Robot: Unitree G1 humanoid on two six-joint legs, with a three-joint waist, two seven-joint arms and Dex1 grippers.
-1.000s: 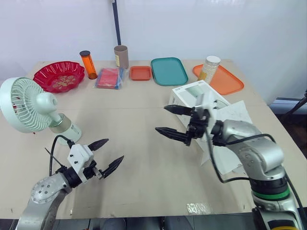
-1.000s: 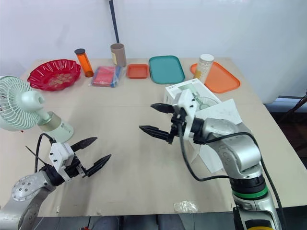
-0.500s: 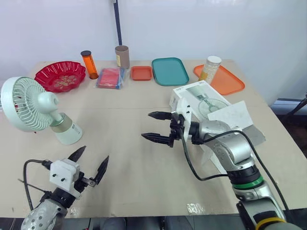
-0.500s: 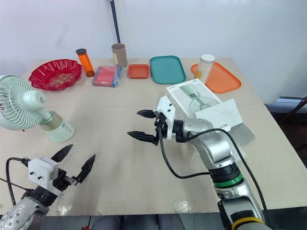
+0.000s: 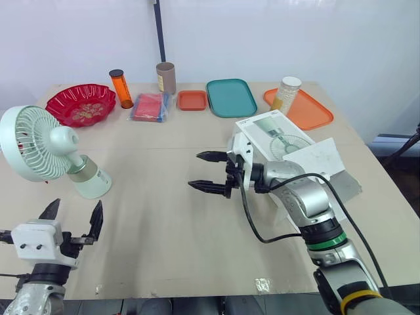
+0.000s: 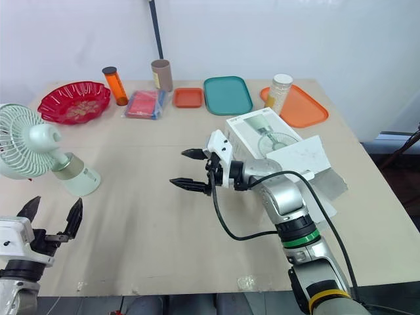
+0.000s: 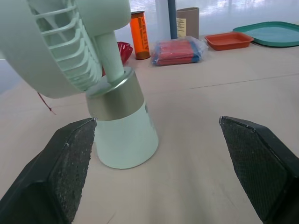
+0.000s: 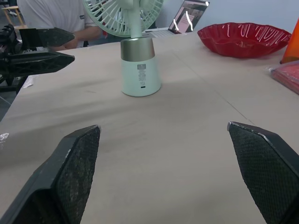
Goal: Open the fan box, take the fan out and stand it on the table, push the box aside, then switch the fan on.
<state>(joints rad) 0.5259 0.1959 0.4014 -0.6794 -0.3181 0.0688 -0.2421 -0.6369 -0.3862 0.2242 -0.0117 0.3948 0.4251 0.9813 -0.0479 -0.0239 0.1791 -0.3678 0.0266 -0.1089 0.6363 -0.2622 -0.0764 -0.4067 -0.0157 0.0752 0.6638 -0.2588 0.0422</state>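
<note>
hovering over the near left edge of the table (image 5: pixel 164 223), the left gripper (image 5: pixel 75 206) holds its jaws wide apart, empty. just beyond it the fan (image 5: pixel 49 147) stands upright. at mid-table the right gripper (image 5: pixel 196 170) is spread too, empty, with the box (image 5: pixel 275 131) behind it.

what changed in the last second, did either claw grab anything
The left claw drew back toward the robot and out to its left. The right claw slid left across the table, toward the fan. Both stayed open and took hold of nothing. The fan and the box kept their places.
</note>
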